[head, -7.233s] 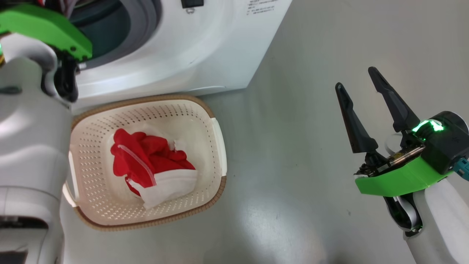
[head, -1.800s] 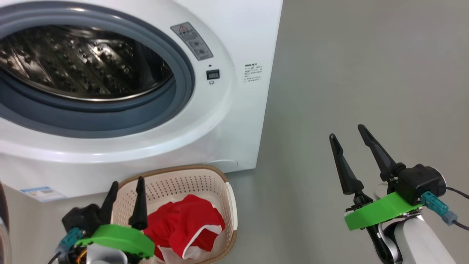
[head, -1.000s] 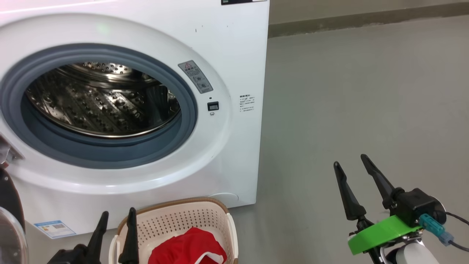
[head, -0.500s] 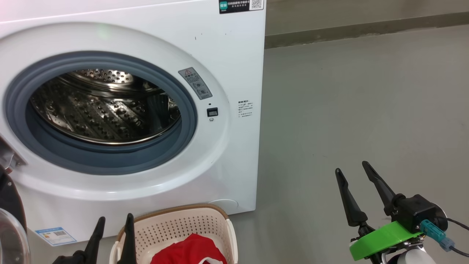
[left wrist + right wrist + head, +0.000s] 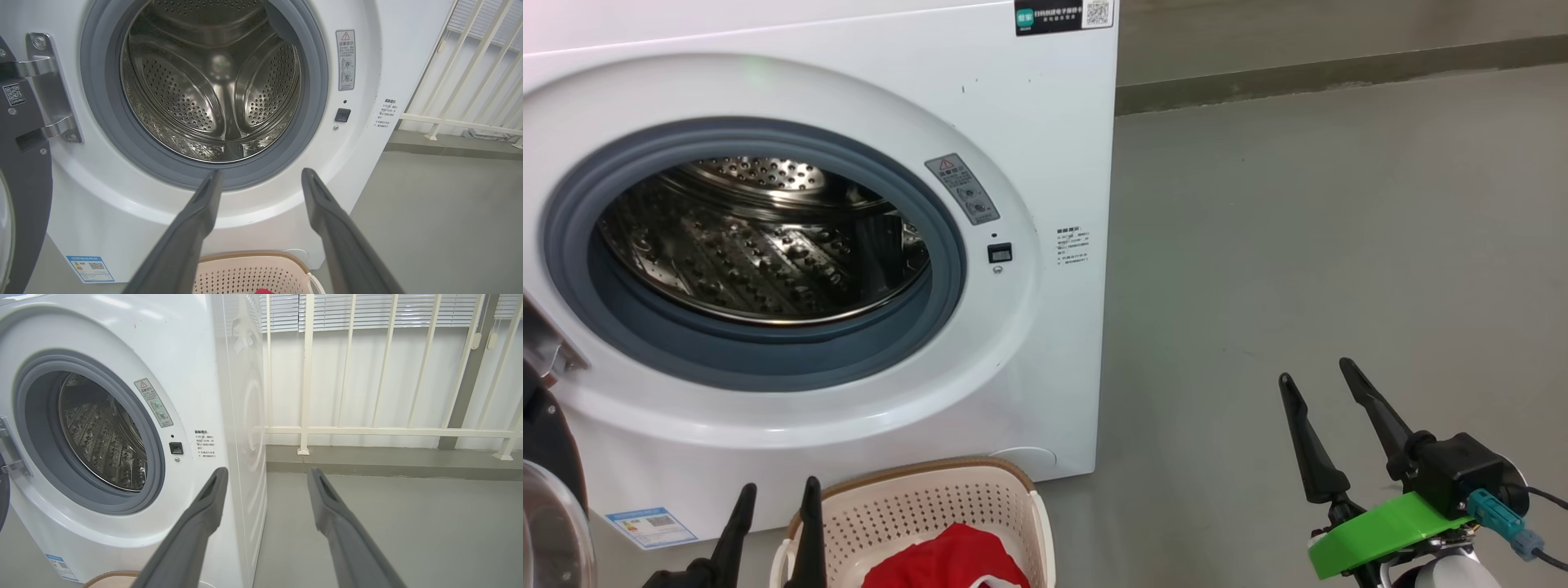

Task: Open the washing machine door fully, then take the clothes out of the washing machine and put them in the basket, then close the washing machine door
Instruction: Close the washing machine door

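**Desk:** Where are your arms relative to the washing machine [image 5: 1045, 163]?

**Me:** My left gripper [image 5: 779, 486] hangs low in front of the machine's lower front panel. Its two dark fingers stand apart with nothing between them. In the left wrist view they point at the bottom arc of the grey gasket [image 5: 768, 359], just under the drum [image 5: 760, 237] mouth. My right gripper [image 5: 1316, 370] is out past the machine's right front corner, over the grey floor [image 5: 1298, 245]. Its fingers are also spread and hold nothing. In the right wrist view one finger lines up with the machine's front edge. The other points along its side toward the pale railing [image 5: 367, 428] behind.

**Desk:** And the washing machine door [image 5: 543, 441]?

**Me:** It is swung wide to the machine's left on the metal hinge [image 5: 45, 94]. I see only its black rim and a sliver of the glass bowl at the edge of the head view. The opening faces me, with perforated steel showing inside.

**Desk:** Where are the clothes [image 5: 947, 555]?

**Me:** The red fabric with white trim lies in the basket [image 5: 915, 482]. The basket sits on the floor close against the foot of the machine, below the right half of the opening. My left fingers are well above its rim, on the side away from the machine's right corner. They do not touch it.
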{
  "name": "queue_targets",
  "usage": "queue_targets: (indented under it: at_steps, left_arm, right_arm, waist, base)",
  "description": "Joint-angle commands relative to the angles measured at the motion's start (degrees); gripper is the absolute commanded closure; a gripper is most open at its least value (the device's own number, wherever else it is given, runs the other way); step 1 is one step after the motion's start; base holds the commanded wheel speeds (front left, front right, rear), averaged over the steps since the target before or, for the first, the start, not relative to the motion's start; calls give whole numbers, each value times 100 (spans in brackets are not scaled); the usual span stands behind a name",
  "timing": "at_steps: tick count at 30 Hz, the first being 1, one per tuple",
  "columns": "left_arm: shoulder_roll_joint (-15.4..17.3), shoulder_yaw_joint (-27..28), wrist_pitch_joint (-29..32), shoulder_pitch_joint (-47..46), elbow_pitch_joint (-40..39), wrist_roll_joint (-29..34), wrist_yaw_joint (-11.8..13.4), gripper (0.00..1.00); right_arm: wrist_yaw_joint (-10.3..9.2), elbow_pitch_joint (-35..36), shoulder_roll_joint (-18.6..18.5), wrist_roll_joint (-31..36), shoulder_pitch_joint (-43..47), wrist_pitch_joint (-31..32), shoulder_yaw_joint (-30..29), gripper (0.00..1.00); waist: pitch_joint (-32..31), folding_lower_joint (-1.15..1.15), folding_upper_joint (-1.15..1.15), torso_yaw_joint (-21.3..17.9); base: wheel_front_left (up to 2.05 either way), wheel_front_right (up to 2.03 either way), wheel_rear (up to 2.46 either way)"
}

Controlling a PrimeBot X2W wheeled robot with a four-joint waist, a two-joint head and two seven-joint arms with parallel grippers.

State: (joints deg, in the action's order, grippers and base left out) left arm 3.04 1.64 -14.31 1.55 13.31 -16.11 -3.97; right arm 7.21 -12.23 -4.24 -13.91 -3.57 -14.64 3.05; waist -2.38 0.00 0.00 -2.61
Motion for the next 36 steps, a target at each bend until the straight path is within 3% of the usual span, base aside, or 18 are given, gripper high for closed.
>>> queue_targets:
  at_steps: [1,10,26,36]
  left_arm:
    - [91,197,-69,-68,-176,34,56,0]
    - [79,225,-69,-34,-322,86,102,0]
    - [44,307,-69,-6,-433,8,99,0]
    - [49,274,-69,-11,-519,105,27,0]
  right_arm:
    - [28,155,-51,55,-37,-36,139,0]
    - [28,139,-60,27,-46,-36,158,0]
    - [28,137,-52,3,-38,-36,128,0]
    - [28,135,-63,-6,-44,-36,115,0]
  waist:
    - [1,0,0,6]
    - [20,0,0,-2]
    - [58,0,0,0]
    - [132,0,0,52]
  base:
    - [0,0,0]
    - [-44,52,-8]
    - [-162,187,-25]
    - [-82,82,0]
